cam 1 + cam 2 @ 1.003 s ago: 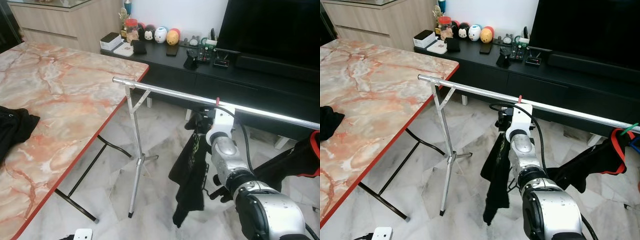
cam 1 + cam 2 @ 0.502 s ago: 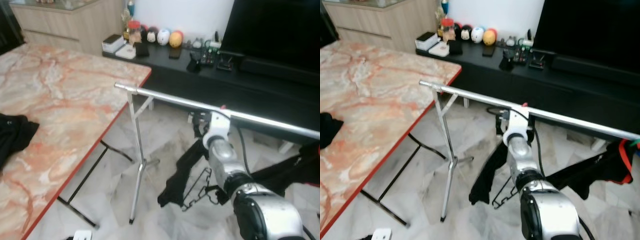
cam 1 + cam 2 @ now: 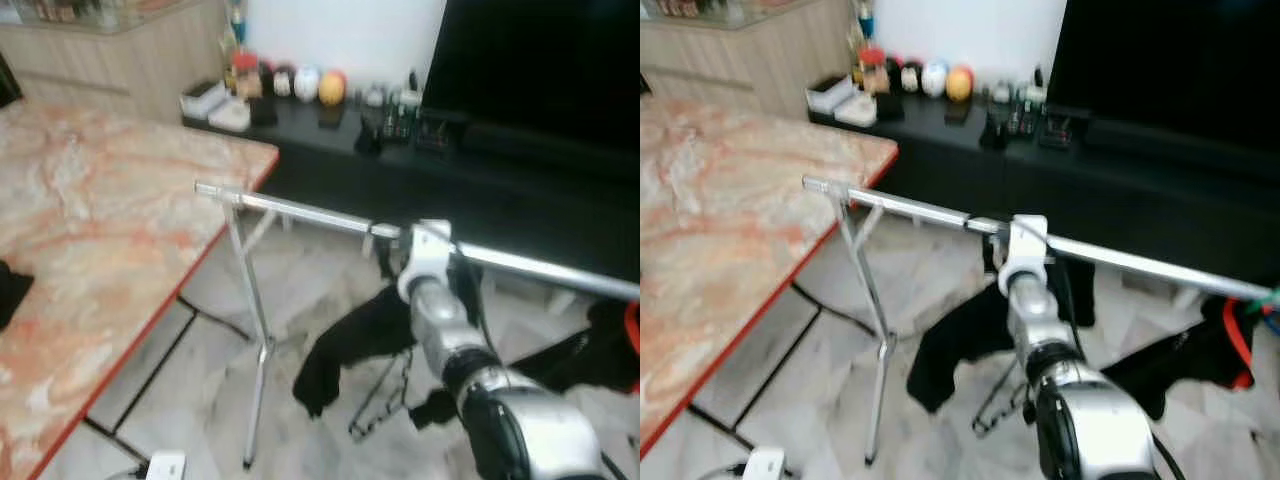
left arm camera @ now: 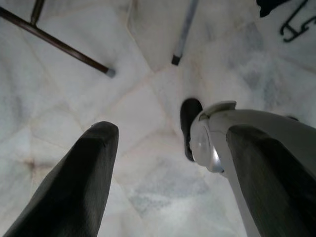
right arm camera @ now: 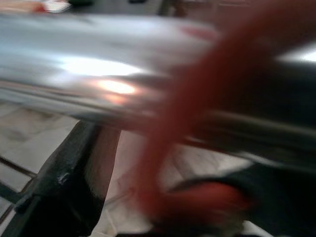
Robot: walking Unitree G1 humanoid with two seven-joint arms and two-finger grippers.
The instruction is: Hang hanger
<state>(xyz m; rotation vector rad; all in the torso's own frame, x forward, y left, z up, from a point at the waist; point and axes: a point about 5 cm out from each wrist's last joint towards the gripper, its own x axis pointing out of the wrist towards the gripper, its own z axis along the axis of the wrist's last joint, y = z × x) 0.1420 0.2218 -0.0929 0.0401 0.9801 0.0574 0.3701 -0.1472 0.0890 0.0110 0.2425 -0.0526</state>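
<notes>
My right arm reaches up to the silver clothes rail [image 3: 300, 210], with its white wrist [image 3: 428, 255] right against the bar. In the right wrist view my right gripper [image 5: 187, 197] is shut on the hanger, whose blurred red hook [image 5: 197, 113] crosses in front of the rail [image 5: 98, 64]. A black garment [image 3: 350, 340] hangs from the hanger and swings out to the left, with a black wire frame [image 3: 385, 400] below it. My left gripper [image 4: 170, 133] hangs open over the marble floor, holding nothing.
Another black garment with red trim [image 3: 1230, 340] hangs further right on the rail. The rack's upright [image 3: 255, 360] stands beside the marble table [image 3: 100, 230] on the left. A dark TV console [image 3: 330, 120] and TV [image 3: 540, 60] stand behind. A white plug [image 3: 165, 465] lies on the floor.
The camera has shifted and blurred. My right wrist moved sideways along the rail, and the black garment swung from hanging straight down out to the left, baring the wire frame.
</notes>
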